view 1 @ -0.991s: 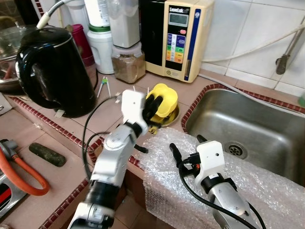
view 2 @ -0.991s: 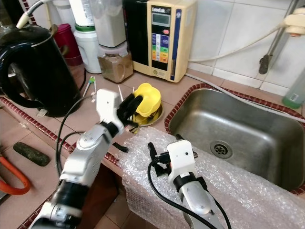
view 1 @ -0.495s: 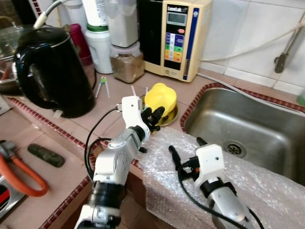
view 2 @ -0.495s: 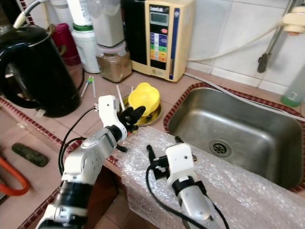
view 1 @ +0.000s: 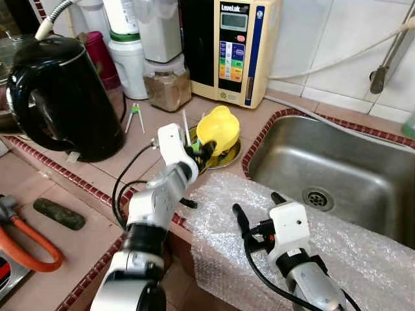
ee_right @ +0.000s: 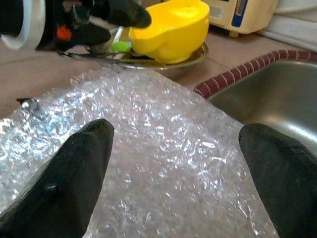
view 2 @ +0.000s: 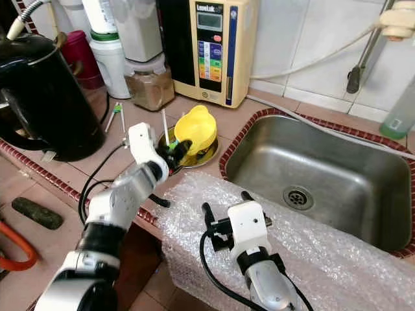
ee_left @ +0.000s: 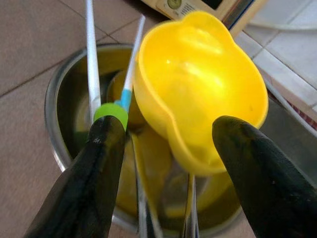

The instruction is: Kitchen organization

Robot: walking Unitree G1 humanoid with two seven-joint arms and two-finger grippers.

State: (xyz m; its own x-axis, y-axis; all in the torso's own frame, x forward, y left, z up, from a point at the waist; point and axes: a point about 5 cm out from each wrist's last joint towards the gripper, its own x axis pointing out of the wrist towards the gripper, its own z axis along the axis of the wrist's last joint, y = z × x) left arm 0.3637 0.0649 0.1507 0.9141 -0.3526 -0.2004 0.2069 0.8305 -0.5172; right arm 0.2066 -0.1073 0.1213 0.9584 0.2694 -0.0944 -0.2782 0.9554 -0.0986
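Yellow cup (view 1: 219, 127) in steel bowl (ee_left: 59, 99) sits between left gripper (ee_left: 168, 144) spread fingers; right gripper (ee_right: 176, 163) fingers apart above bubble wrap (ee_right: 158, 178).

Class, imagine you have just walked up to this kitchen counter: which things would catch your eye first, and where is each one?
The bright yellow cup stands out at once, tilted in a steel bowl on the counter just left of the sink, with the left gripper open around it. Next comes the bubble wrap draped over the counter's front edge, where the right gripper hovers open. The big black kettle fills the far left.
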